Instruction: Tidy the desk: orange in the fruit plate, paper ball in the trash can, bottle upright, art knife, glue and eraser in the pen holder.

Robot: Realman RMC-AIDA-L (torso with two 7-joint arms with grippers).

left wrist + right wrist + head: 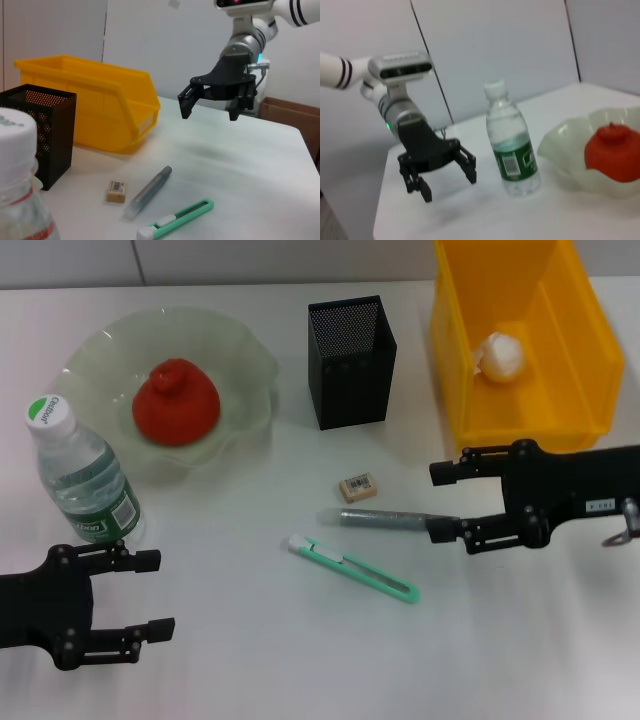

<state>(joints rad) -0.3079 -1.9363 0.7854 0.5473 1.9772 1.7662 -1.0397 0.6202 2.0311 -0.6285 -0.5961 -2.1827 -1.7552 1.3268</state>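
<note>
The orange [177, 403] lies in the pale green fruit plate [245, 360] at the back left. The bottle [85, 475] stands upright beside the plate. A white paper ball [500, 357] sits inside the yellow trash can [455, 350]. In front of the black mesh pen holder [350, 360] lie the eraser [358, 487], the grey glue [385, 519] and the green art knife [350, 568]. My right gripper [431, 502] is open just right of the glue, one finger near its end. My left gripper [165, 594] is open and empty, in front of the bottle.
From the left wrist, the right gripper [209, 115] hangs above the table beyond the glue [148, 192], knife [175, 220] and eraser [116, 191]. From the right wrist, the left gripper [449, 187] hovers beside the bottle [512, 145] and plate [565, 155].
</note>
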